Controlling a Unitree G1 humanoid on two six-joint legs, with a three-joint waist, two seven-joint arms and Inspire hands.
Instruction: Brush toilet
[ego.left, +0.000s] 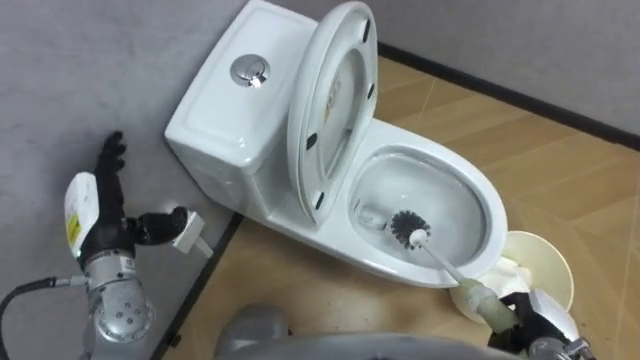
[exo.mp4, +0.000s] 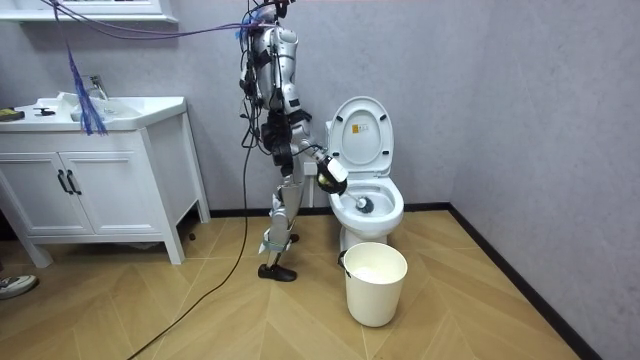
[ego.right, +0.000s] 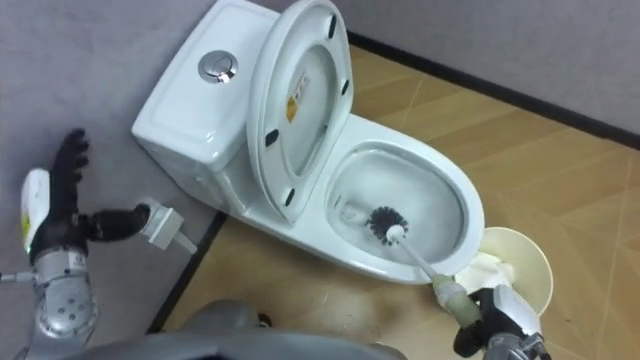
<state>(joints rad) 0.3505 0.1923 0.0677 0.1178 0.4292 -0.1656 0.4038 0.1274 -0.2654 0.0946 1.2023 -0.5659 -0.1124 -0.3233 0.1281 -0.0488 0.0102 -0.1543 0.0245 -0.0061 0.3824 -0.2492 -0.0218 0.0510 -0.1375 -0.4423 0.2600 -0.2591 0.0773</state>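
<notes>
The right hand (ego.left: 538, 322), cut off at the lower right corner, is seen clasped round the pale handle of the black-bristled toilet brush (ego.left: 410, 229), whose head is kept inside the white ceramic toilet (ego.left: 490, 200). A cream plastic bucket (ego.left: 548, 268) is partly hidden behind it. The left hand (ego.left: 95, 205), at far left, is held slack. Print on the yellow label (ego.right: 297, 100) cannot be read.

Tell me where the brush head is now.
In the left eye view, the brush head sits inside the toilet bowl, beside the raised seat; the right hand holds its handle.
</notes>
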